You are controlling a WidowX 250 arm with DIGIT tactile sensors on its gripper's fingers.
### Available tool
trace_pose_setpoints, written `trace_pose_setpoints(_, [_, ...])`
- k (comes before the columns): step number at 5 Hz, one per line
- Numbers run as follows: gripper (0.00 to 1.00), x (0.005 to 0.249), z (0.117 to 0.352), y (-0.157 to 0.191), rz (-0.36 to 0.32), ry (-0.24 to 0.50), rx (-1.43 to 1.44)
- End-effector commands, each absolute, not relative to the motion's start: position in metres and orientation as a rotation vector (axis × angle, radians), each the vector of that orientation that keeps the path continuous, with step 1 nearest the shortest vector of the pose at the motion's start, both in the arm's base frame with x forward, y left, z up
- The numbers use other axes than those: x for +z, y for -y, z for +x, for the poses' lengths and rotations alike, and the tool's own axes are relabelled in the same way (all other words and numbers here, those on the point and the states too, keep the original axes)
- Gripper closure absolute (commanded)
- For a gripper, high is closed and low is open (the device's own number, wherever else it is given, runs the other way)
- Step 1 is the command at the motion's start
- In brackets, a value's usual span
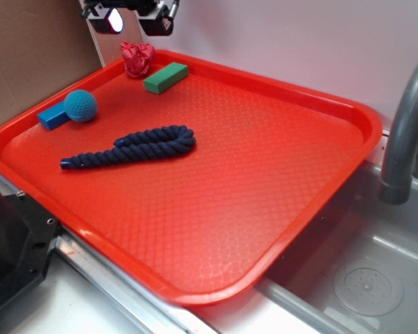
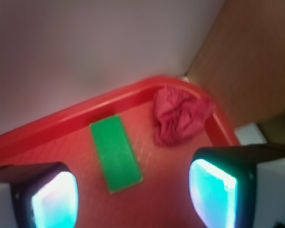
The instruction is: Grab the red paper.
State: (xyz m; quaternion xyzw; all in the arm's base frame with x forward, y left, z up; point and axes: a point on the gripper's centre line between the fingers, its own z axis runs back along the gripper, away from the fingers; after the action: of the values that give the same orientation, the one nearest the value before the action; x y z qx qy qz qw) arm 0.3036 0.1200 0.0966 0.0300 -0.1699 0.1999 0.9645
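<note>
Nearest the exterior camera, at 6 o'clock, lies the front rim of one orange-red tray [image 1: 195,296], its textured floor bare there. Toward the tray's centre-left rests one dark blue rope [image 1: 132,147], doubled into a loop. Farther back, at about 9 to 10 o'clock, one teal ball [image 1: 80,105] touches one blue block [image 1: 52,117]. Beyond these, near 11 o'clock, one green block [image 1: 166,77] lies flat, and just beside it, tucked into the far corner against the rim, sits the one red paper [image 1: 137,58].

Above that corner hangs the gripper [image 1: 136,19], released, its pads spread wide and clear of everything; the wrist view shows the paper ahead of and between them, nearer the right-hand pad.

By its look the paper is a light, soft, crumpled wad that should crush and yield rather than slip. Its lumpy middle seems the best place to pinch, with the fingers kept off the rim and the green block.
</note>
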Motion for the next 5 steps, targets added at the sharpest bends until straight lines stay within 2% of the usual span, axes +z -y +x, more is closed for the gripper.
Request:
trace_pose_setpoints(1, [0.00,0.103,0.318,-0.144,0.103,0.397,0.330])
trace_pose_setpoints(3, [0.00,0.080,0.342,-0.151,0.147,0.353,0.276])
trace_pose_setpoints(5, [0.00,0.067,0.344,-0.162,0.204,0.322,0.223])
